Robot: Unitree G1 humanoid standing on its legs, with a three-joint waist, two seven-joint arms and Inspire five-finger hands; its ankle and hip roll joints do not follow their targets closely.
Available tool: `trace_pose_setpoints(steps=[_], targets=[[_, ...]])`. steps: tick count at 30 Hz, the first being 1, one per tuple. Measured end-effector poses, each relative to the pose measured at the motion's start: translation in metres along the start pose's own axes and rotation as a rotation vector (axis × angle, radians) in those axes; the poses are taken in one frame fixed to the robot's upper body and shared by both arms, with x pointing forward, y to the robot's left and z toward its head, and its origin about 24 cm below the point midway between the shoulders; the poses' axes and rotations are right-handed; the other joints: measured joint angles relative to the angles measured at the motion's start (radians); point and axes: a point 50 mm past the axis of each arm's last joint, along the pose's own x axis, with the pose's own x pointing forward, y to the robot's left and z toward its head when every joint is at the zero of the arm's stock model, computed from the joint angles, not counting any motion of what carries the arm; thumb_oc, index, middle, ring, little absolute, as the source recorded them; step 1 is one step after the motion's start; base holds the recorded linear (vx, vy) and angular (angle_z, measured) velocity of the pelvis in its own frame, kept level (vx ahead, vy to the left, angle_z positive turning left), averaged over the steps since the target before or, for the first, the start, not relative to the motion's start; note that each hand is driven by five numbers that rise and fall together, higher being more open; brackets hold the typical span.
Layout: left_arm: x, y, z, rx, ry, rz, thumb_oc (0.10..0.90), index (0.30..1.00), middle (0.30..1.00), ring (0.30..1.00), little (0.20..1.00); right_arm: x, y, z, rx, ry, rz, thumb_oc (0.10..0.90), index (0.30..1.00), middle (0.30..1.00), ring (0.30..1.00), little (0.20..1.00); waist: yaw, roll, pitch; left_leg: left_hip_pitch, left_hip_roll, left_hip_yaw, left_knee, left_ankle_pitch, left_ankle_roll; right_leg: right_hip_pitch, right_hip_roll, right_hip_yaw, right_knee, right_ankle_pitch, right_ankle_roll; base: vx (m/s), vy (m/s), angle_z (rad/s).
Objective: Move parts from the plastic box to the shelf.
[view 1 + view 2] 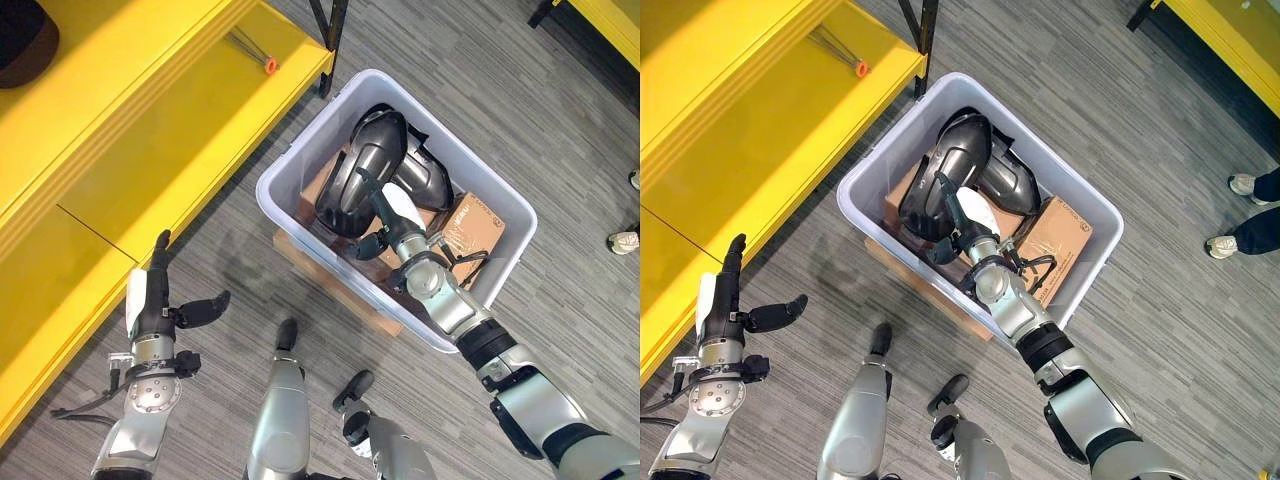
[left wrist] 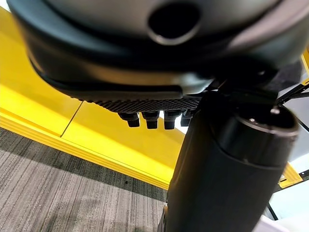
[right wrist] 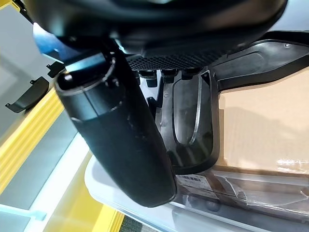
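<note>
Left eye view: a pale grey plastic box (image 1: 500, 215) sits on the grey carpet floor (image 1: 560, 120), just beside the corner of the yellow shelf (image 1: 150, 130). Inside it lie glossy black moulded parts (image 1: 365, 160) stacked over brown cardboard boxes (image 1: 470, 225). The right hand (image 1: 385, 215) reaches into the box with its fingers stretched out straight over the black parts, gripping nothing. The left hand (image 1: 150, 300) hangs over the carpet just off the shelf's front edge, fingers straight and thumb spread to the side, empty. A small orange-tipped tool (image 1: 262, 58) lies on the shelf near its corner.

Right eye view: the same layout shows, and a person's shoes (image 1: 1230, 215) stand on the carpet well apart from the box.

Left wrist view: the left hand's straight fingers (image 2: 149, 118) point toward the yellow shelf face, with carpet below.

Right wrist view: the right hand's fingers (image 3: 166, 75) extend above a black part (image 3: 193, 121) that rests against a cardboard box (image 3: 265, 121); whether they touch it I cannot tell.
</note>
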Motion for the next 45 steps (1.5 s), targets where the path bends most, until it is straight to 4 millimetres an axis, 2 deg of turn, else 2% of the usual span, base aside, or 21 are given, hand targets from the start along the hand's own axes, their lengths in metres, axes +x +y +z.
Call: trace_pose_setpoints(steps=[19,27,35,45], targets=[[0.003,0.000,0.004,-0.004,-0.014,0.021,0.900,1.000,1.000,1.000,1.000,0.003,-0.006,0.004,-0.030,-0.017,-0.035,0.900,1.000,1.000,1.000,1.000,0.000,0.008,0.023,-0.050,-0.008,-0.017,-0.001,0.009,0.002,-0.040,0.000,-0.005,-0.005,-0.003,0.003,0.01,0.003,0.03],[0.003,-0.005,0.006,-0.007,-0.022,0.015,0.900,1.000,1.000,1.000,1.000,0.005,-0.010,0.007,-0.071,-0.034,-0.066,0.900,1.000,1.000,1.000,1.000,0.000,0.017,0.031,-0.055,-0.008,-0.019,-0.007,0.016,0.000,-0.048,0.001,-0.006,-0.006,-0.003,0.003,0.00,0.000,0.00],[0.003,-0.005,0.006,-0.005,-0.022,0.015,0.900,1.000,1.000,1.000,1.000,0.011,-0.020,0.019,-0.105,-0.074,-0.102,0.900,1.000,1.000,1.000,1.000,-0.001,0.014,0.035,-0.076,-0.008,-0.027,-0.007,0.017,-0.001,-0.061,0.004,-0.009,-0.010,-0.003,0.004,0.00,-0.001,0.01],[0.007,0.001,0.008,0.028,-0.044,0.021,0.900,1.000,1.000,1.000,1.000,0.019,-0.044,0.030,-0.207,-0.118,-0.186,0.900,1.000,1.000,1.000,1.000,0.002,0.012,0.036,-0.124,-0.010,-0.049,-0.005,0.028,-0.004,-0.096,0.011,-0.019,-0.010,-0.004,0.004,0.01,0.000,0.05]])
